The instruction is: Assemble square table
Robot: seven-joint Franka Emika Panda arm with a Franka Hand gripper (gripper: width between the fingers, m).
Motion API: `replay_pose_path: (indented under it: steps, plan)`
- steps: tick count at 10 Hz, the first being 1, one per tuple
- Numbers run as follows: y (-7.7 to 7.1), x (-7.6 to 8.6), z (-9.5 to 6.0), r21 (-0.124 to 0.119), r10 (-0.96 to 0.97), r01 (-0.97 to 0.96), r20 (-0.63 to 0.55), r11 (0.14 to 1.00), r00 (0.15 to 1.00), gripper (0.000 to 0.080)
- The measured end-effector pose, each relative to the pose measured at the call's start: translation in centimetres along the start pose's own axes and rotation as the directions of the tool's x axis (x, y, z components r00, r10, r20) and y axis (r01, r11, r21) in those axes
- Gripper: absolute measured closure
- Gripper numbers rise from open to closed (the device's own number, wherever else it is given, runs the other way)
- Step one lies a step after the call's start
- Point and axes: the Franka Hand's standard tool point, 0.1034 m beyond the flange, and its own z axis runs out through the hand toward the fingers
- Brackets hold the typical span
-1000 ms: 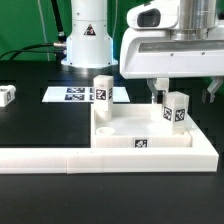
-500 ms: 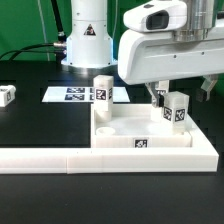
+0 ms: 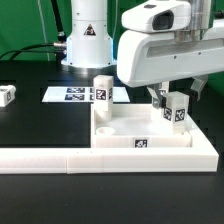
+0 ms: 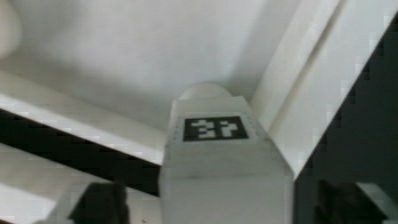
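The square tabletop [image 3: 150,135] lies on the black table [image 3: 30,125], pressed into the corner of the white L-shaped border bar [image 3: 60,158]. 3 tagged legs stand upright on it: 1 [image 3: 102,95] at the corner toward the exterior view's left, the other [image 3: 176,108] 2 toward the right. The gripper [image 3: 172,98] straddles the front right leg, fingers [image 4: 100,203] on both sides; whether they pinch it I cannot tell. Behind lies the marker board [image 3: 70,95]; another leg [image 3: 6,95] rests far left

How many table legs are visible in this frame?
4: one leg upright at the tabletop's rear left corner, one at the rear right, one beneath the hand, one lying far left. Others may be hidden.
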Motion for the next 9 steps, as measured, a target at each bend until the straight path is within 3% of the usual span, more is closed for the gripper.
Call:
replay_pose_path:
  steps: [1, 2, 3, 5, 6, 9]
  plan:
    - [0.01, 0.01, -0.01, 0.0, 0.02, -0.02, 0.0, 1.0, 1.0, 0.0414]
    - [0.03, 0.0, -0.01, 0.0, 0.021, -0.021, 0.0, 1.0, 1.0, 0.0509]
    - [0.03, 0.0, 0.0, 0.0, 0.027, -0.027, 0.0, 1.0, 1.0, 0.0509]
    - [-0.04, 0.03, -0.01, 0.006, 0.216, -0.216, -0.001, 0.976, 0.976, 0.0509]
    - [-0.11, 0.06, -0.01, 0.016, 0.378, -0.377, 0.0, 0.926, 0.926, 0.0509]
    - [0.02, 0.05, -0.03, 0.022, 0.631, -0.631, 0.007, 0.776, 0.776, 0.0509]
